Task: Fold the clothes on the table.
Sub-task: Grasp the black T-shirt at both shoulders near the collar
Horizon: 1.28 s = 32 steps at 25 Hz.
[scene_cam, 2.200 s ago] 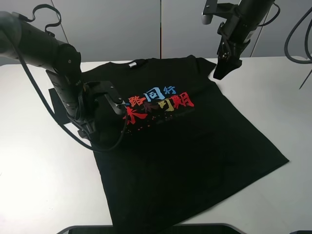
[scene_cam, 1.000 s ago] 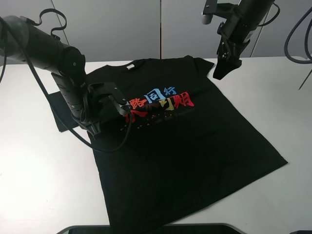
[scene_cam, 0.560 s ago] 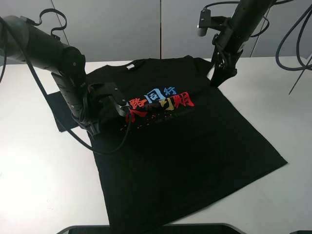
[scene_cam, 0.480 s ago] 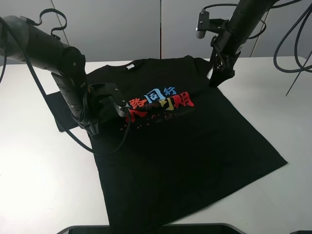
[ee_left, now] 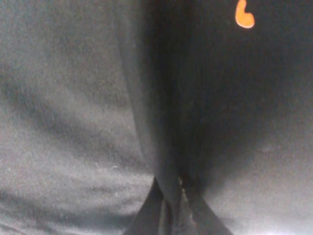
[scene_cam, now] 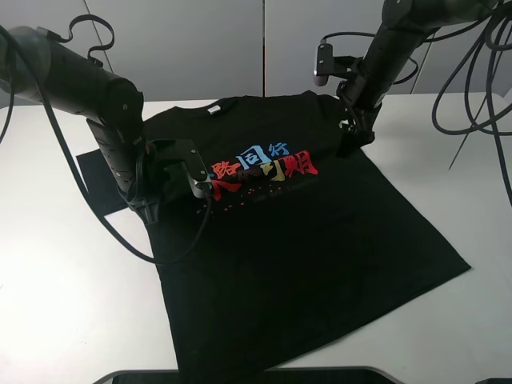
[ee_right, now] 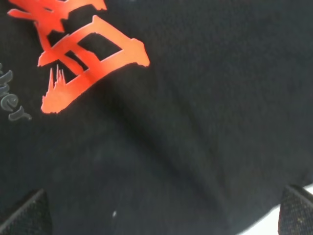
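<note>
The clothes (scene_cam: pixel 304 240), a black T-shirt with a red, blue and yellow print (scene_cam: pixel 264 166), lie spread on the white table (scene_cam: pixel 64 304). My left gripper (scene_cam: pixel 202 184) sits at the shirt's left edge, shut on a pinched ridge of the cloth. In the left wrist view the left gripper (ee_left: pixel 178 196) nips that raised fold of the clothes (ee_left: pixel 73 98). My right gripper (scene_cam: pixel 350 142) is down at the shirt's right shoulder. The right wrist view shows the right gripper (ee_right: pixel 161 215) open, its fingertips (ee_right: pixel 24 215) wide apart over the clothes (ee_right: pixel 205 122) beside a red character (ee_right: pixel 88 63).
The left sleeve (scene_cam: pixel 96 180) lies flat beyond the left arm. A white neck label (scene_cam: pixel 214 110) marks the collar at the far side. Cables (scene_cam: pixel 480 104) hang by the right arm. A dark rimmed object (scene_cam: pixel 240 376) lies at the table's near edge.
The right arm has come down and moved left from above the table to the shirt's right shoulder. The left gripper has stayed in place and shut on the cloth.
</note>
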Each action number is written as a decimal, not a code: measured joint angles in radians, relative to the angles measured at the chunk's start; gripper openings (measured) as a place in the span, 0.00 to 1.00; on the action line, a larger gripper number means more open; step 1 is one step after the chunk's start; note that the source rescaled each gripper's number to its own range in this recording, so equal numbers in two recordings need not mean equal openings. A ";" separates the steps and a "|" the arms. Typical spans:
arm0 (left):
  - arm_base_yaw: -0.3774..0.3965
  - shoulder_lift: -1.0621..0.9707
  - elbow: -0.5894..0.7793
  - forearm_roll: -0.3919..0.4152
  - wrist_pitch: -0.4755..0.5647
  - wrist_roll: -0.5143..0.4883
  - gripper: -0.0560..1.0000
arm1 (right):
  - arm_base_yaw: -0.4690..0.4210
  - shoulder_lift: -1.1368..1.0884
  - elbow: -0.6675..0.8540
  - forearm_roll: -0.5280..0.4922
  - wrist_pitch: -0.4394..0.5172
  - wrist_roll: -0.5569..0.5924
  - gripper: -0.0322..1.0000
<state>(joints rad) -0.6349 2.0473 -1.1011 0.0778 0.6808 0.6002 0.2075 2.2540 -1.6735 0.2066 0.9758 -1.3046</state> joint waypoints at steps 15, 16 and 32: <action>-0.002 0.000 -0.001 0.005 0.004 0.002 0.05 | 0.000 0.104 -0.046 0.047 -0.019 -0.061 0.79; -0.002 0.000 -0.001 0.005 0.004 0.002 0.05 | 0.000 0.105 -0.046 0.047 -0.024 -0.063 0.79; -0.002 0.000 -0.001 0.005 0.006 0.000 0.05 | 0.014 0.135 -0.067 0.007 -0.028 -0.026 0.78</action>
<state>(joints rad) -0.6372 2.0473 -1.1025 0.0826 0.6864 0.6002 0.2213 2.3886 -1.7400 0.2134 0.9477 -1.3303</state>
